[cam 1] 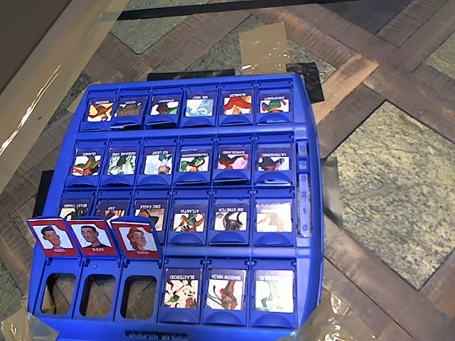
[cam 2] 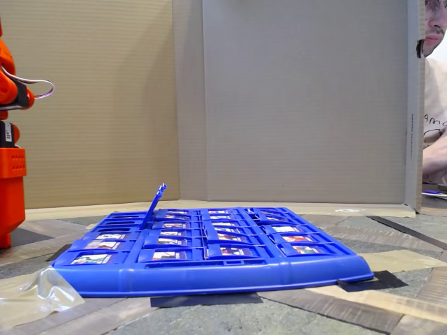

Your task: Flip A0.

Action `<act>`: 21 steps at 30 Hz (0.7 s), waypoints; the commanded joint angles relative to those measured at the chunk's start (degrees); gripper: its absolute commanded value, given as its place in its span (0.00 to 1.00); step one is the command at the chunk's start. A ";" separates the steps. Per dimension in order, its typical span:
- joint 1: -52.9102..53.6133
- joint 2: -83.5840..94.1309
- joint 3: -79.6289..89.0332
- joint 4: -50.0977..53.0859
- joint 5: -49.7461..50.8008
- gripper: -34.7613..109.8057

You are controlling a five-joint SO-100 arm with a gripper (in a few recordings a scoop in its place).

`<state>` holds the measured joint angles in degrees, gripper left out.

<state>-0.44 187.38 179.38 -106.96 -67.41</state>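
A blue flip-card game board point(cam 1: 313, 213) lies flat on the table, with four rows of six card frames. In the overhead view, the three leftmost frames of the nearest row stand up, showing red-bordered face cards point(cam 1: 92, 236); their slots point(cam 1: 99, 295) are open holes. All other frames lie flat with pictures facing up. In the fixed view the board point(cam 2: 209, 269) is seen edge-on, and the raised frames point(cam 2: 155, 204) line up as one tilted blue flap. Part of the orange arm point(cam 2: 10, 150) stands at the left edge of that view, away from the board.
Cardboard walls point(cam 2: 293, 98) close off the back and side. Clear tape point(cam 2: 35, 293) and black tape point(cam 1: 307, 79) hold the board's corners to the patterned tabletop. A person point(cam 2: 436, 112) sits behind the wall at the right edge.
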 commanded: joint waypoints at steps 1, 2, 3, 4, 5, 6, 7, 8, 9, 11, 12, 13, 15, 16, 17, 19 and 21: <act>0.18 -0.18 0.26 2.20 4.66 0.24; 0.18 -0.18 0.26 2.20 8.09 0.24; 0.18 -0.18 0.18 2.29 11.25 0.24; 0.18 -0.18 0.18 2.64 13.89 0.24; 0.18 -0.18 0.18 3.16 16.17 0.24; 0.26 -0.09 0.09 3.87 18.19 0.24; 0.26 -0.09 0.00 4.31 20.65 0.24; 0.26 0.00 -0.18 4.83 23.03 0.24; 0.26 0.00 -0.26 5.54 25.05 0.24; 0.26 0.09 -0.53 7.29 28.39 0.24; 0.26 0.09 -0.70 8.44 29.09 0.24; 0.26 0.09 -0.79 9.76 29.62 0.24; 0.35 0.26 -0.97 12.22 31.90 0.24; 0.35 0.35 -0.97 13.80 33.13 0.24; 0.09 0.35 -1.05 15.64 34.37 0.24; -1.14 -0.09 -2.29 20.13 38.41 0.24; -3.60 -0.79 -4.39 26.02 41.40 0.24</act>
<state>-1.85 187.38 178.15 -85.52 -29.44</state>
